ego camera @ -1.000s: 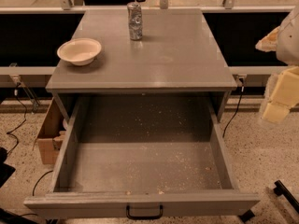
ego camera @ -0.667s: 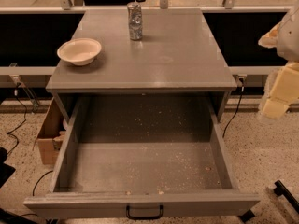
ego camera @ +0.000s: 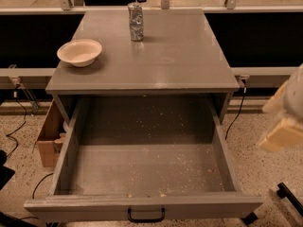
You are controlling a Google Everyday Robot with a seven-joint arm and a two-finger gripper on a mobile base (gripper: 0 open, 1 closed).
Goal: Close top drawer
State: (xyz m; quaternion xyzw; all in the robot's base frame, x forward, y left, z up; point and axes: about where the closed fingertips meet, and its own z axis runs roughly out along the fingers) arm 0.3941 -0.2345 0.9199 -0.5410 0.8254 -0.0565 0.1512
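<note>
The arm is seen only at the right edge of the camera view, where pale cream, blurred parts of it are cut off by the frame. The claw [ego camera: 282,132] is held in the air to the right of the cabinet, beside the right wall of the top drawer [ego camera: 142,206] and apart from it; nothing is touched by it. The claw is about half open and closing, and no object is seen in it.

The top drawer is pulled far out toward the camera from beneath the tabletop [ego camera: 184,60]. It is built of grey wood, wide and deep, and its inner floor is scattered with pale crumbs, most thickly toward the middle and the front right. Its side walls are seen running back into the shadowed opening of the cabinet. The flat grey front is just above the lower edge of the view, and a small black handle [ego camera: 146,215] is fixed at its centre.

On the tabletop, a shallow cream bowl [ego camera: 79,52] is set near the left edge, and a crumpled silver can [ego camera: 136,21] is stood upright near the back, well apart from the bowl. A brown cardboard box [ego camera: 47,138] is placed on the speckled floor [ego camera: 265,174] to the left of the cabinet.
</note>
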